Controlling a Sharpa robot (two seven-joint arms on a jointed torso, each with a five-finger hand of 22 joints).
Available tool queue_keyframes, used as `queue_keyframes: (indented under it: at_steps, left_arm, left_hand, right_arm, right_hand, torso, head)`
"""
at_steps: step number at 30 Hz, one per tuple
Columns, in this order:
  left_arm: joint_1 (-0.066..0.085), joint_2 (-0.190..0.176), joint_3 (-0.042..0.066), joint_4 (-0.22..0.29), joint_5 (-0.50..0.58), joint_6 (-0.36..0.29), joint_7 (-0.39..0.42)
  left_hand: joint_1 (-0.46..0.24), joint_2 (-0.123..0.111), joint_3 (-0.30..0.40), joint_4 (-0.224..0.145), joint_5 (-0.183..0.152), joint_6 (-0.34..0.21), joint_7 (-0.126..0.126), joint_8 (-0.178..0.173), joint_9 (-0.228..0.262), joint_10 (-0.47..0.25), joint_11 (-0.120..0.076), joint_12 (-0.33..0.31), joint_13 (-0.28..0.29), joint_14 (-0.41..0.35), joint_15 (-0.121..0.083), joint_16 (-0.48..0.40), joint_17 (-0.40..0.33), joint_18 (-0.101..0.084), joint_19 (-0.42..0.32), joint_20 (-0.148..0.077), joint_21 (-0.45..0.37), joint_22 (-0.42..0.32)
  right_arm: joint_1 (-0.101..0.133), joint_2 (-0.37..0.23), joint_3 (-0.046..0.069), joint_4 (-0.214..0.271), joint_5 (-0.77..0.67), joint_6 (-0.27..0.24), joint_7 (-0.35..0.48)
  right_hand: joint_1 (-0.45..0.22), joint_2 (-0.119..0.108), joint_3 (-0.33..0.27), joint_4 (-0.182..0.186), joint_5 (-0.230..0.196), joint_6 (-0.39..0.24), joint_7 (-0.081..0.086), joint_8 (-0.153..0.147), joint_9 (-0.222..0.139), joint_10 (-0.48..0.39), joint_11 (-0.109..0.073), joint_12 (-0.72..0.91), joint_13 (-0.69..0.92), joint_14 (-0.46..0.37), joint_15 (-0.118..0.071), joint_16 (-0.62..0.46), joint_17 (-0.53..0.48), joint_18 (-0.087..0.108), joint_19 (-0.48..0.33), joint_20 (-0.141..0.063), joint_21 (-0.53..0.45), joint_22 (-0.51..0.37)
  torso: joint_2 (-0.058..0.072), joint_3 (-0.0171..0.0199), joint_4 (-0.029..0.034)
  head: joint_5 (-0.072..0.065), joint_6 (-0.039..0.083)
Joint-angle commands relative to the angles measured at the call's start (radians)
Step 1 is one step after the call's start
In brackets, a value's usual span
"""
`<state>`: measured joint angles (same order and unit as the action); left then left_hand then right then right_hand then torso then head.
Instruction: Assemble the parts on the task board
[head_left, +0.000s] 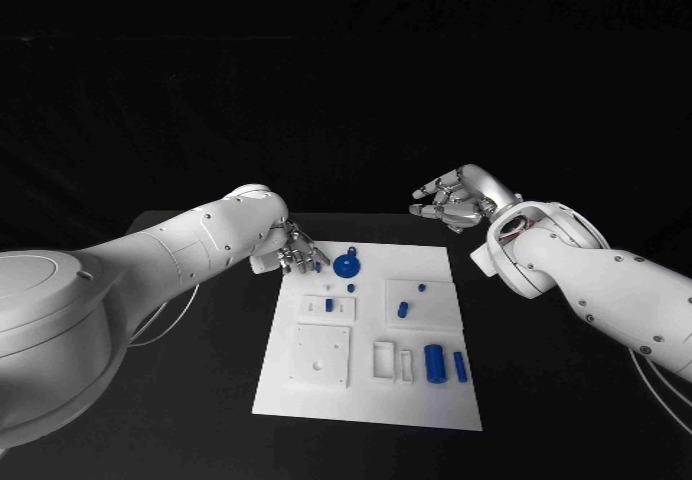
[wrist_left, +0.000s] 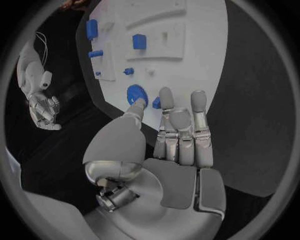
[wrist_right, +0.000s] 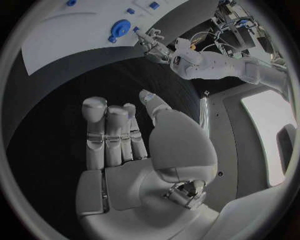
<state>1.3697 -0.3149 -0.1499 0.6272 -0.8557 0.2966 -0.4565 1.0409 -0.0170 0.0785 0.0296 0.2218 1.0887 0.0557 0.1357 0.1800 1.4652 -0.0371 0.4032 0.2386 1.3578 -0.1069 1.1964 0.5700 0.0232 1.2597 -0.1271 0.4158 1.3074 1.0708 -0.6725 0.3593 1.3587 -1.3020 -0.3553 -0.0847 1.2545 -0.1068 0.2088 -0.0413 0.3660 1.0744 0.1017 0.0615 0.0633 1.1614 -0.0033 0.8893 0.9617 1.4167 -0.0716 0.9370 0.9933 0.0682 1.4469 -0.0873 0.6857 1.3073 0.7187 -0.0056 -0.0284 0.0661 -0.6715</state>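
Small blue part between left fingers.

You see the task board lying on the desk between the arms. The round part sits at its far edge, with the left hand just beside it; two cylinders lie near its right front.

White task board (blue parts), black table.
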Motion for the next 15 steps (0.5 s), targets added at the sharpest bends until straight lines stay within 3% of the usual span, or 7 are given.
queue_keyframes:
  at_steps: [1, 4, 5, 8, 15]
  left_arm:
    - [-0.003, 0.003, -0.001, 0.001, -0.004, 0.028, 0.008]
    - [-0.004, 0.003, -0.001, 0.001, -0.004, 0.029, 0.011]
    - [-0.004, 0.003, -0.001, 0.001, -0.004, 0.028, 0.011]
    - [-0.005, 0.004, -0.001, 0.0, -0.004, 0.024, 0.013]
    - [-0.008, 0.004, -0.001, -0.005, -0.004, 0.003, 0.022]
  left_hand:
    - [0.013, 0.016, 0.01, -0.02, 0.114, 0.01, -0.005, 0.01, 0.017, 0.035, 0.0, -0.009, -0.001, -0.008, -0.001, 0.003, 0.0, -0.002, -0.003, 0.001, 0.002, 0.019]
    - [0.019, 0.022, 0.023, -0.042, 0.181, 0.014, -0.011, 0.018, 0.041, 0.035, -0.002, -0.012, -0.002, -0.009, -0.003, 0.003, 0.0, -0.003, -0.003, -0.001, 0.003, 0.019]
    - [0.014, 0.024, 0.028, -0.051, 0.188, 0.01, -0.01, 0.02, 0.055, 0.035, -0.004, -0.013, -0.003, -0.009, -0.003, 0.003, 0.0, -0.005, -0.004, -0.003, 0.003, 0.019]
    - [-0.008, 0.028, 0.04, -0.079, 0.188, 0.0, -0.014, 0.027, 0.127, 0.036, -0.004, -0.013, -0.004, -0.008, -0.005, 0.003, 0.0, -0.006, -0.005, -0.003, 0.005, 0.019]
    - [-0.011, 0.039, 0.054, -0.093, 0.197, 0.0, -0.016, 0.021, 0.162, 0.035, -0.004, -0.013, -0.004, -0.009, -0.005, 0.003, 0.0, -0.006, -0.005, -0.004, 0.005, 0.018]
  right_arm:
    - [0.0, 0.002, 0.001, 0.001, -0.004, 0.004, 0.002]
    - [0.0, 0.004, 0.001, 0.0, -0.004, 0.004, 0.002]
    - [0.0, 0.004, 0.001, 0.0, -0.004, 0.004, 0.002]
    - [0.0, 0.004, 0.001, 0.0, -0.004, 0.004, 0.002]
    - [0.0, 0.005, 0.001, 0.0, -0.004, 0.004, 0.001]
  right_hand:
    - [0.001, -0.01, -0.002, 0.006, 0.003, -0.008, 0.002, 0.0, -0.001, -0.008, 0.001, -0.004, -0.001, -0.005, 0.003, -0.007, -0.001, 0.014, 0.001, 0.001, -0.006, 0.081]
    - [0.001, -0.01, -0.002, 0.006, 0.003, -0.008, 0.002, 0.0, -0.001, -0.008, 0.001, -0.004, -0.001, -0.005, 0.003, -0.007, -0.001, 0.014, 0.001, 0.001, -0.006, 0.081]
    - [0.001, -0.01, -0.002, 0.006, 0.003, -0.008, 0.002, 0.0, -0.001, -0.008, 0.001, -0.004, -0.001, -0.005, 0.003, -0.007, -0.001, 0.014, 0.001, 0.001, -0.006, 0.081]
    - [0.001, -0.01, -0.002, 0.006, 0.003, -0.008, 0.002, 0.0, -0.001, -0.008, 0.001, -0.004, -0.001, -0.005, 0.003, -0.007, -0.001, 0.014, 0.001, 0.001, -0.006, 0.081]
    - [0.001, -0.01, -0.002, 0.006, 0.003, -0.008, 0.002, 0.0, -0.001, -0.008, 0.001, -0.004, -0.001, -0.005, 0.003, -0.007, -0.001, 0.014, 0.001, 0.001, -0.006, 0.081]
  torso:
    - [0.0, -0.0003, 0.0011]
    - [0.0, -0.0005, 0.0004]
    - [0.0, -0.0004, 0.0003]
    - [0.001, -0.0002, 0.0]
    - [0.001, 0.0006, 0.0007]
  head:
    - [-0.001, 0.0]
    - [-0.001, 0.0]
    - [-0.001, 0.0]
    - [0.0, 0.0]
    - [0.0, 0.001]
